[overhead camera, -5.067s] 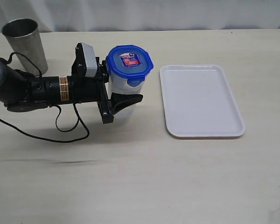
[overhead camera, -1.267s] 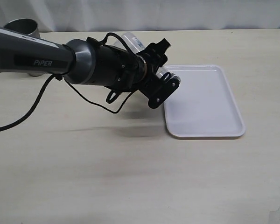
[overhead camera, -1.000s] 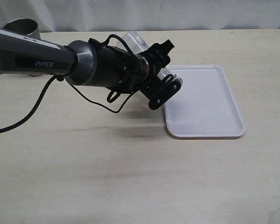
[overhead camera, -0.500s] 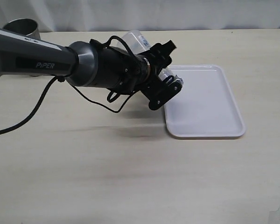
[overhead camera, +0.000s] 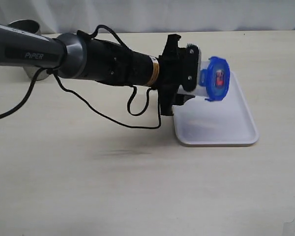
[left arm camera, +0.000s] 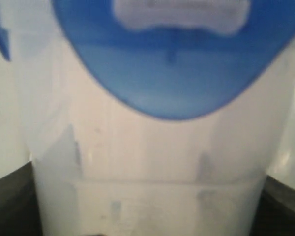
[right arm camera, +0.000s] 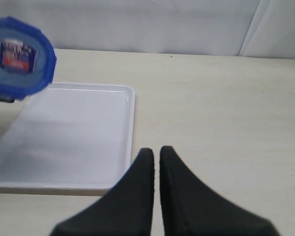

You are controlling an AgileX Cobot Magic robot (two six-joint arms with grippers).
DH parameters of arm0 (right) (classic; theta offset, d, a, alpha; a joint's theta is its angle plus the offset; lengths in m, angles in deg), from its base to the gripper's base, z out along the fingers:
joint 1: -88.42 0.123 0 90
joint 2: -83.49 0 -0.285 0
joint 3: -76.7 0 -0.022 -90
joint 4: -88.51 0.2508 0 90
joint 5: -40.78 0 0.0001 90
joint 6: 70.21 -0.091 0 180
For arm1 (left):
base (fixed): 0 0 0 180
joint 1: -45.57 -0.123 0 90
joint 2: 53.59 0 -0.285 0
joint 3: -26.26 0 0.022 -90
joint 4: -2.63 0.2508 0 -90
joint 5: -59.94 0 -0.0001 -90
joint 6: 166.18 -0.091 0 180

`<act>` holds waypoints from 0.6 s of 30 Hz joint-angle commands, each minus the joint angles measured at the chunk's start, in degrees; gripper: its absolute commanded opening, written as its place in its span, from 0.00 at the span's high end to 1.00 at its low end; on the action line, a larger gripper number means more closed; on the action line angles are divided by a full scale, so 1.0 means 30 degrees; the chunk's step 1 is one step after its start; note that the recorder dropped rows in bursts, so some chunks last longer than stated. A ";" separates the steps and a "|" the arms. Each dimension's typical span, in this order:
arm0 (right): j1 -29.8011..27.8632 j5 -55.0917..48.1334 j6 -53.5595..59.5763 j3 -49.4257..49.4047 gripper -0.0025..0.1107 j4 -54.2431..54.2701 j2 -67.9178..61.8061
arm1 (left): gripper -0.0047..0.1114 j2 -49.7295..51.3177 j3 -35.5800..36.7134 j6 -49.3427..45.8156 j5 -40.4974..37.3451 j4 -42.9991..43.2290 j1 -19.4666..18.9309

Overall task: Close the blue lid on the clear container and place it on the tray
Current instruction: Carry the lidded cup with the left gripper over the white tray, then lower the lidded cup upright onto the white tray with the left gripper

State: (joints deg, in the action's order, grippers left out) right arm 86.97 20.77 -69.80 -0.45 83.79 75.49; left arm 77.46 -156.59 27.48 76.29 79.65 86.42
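The clear container hangs tipped on its side above the left part of the white tray. Its blue lid sits on its mouth and faces right, red-and-white label showing. My left gripper holds the container's body, and most of that body is hidden behind the jaws. In the left wrist view the container fills the frame between the dark fingers, with the lid beyond. My right gripper is shut and empty over the table beside the tray, with the lid in sight.
A shiny steel cup stands at the far left back, partly behind the left arm. A black cable loops down from the arm over the table. The right arm does not show in the exterior view.
The left arm has swung right and its wrist has turned. The container now hangs on its side over the tray's left part with the lid facing right. The right gripper stays shut.
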 commanded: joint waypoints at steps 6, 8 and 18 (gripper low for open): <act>-0.0129 0.0049 0.0092 -0.0023 0.94 -0.0093 0.0071 | 0.96 0.2774 -0.0229 0.2534 1.4190 -1.5007 -0.1085; -0.0129 0.0049 0.0092 -0.0023 0.94 -0.0093 0.0071 | 0.96 0.3674 -0.0339 0.2534 1.4385 -1.5695 -0.1085; -0.0129 0.0049 0.0092 -0.0023 0.94 -0.0093 0.0071 | 0.96 0.7140 -0.5139 0.4526 1.3874 -1.5198 0.0580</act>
State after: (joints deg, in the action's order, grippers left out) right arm 86.97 20.77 -69.80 -0.45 83.79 75.49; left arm 97.94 -168.73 40.40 118.41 34.27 86.75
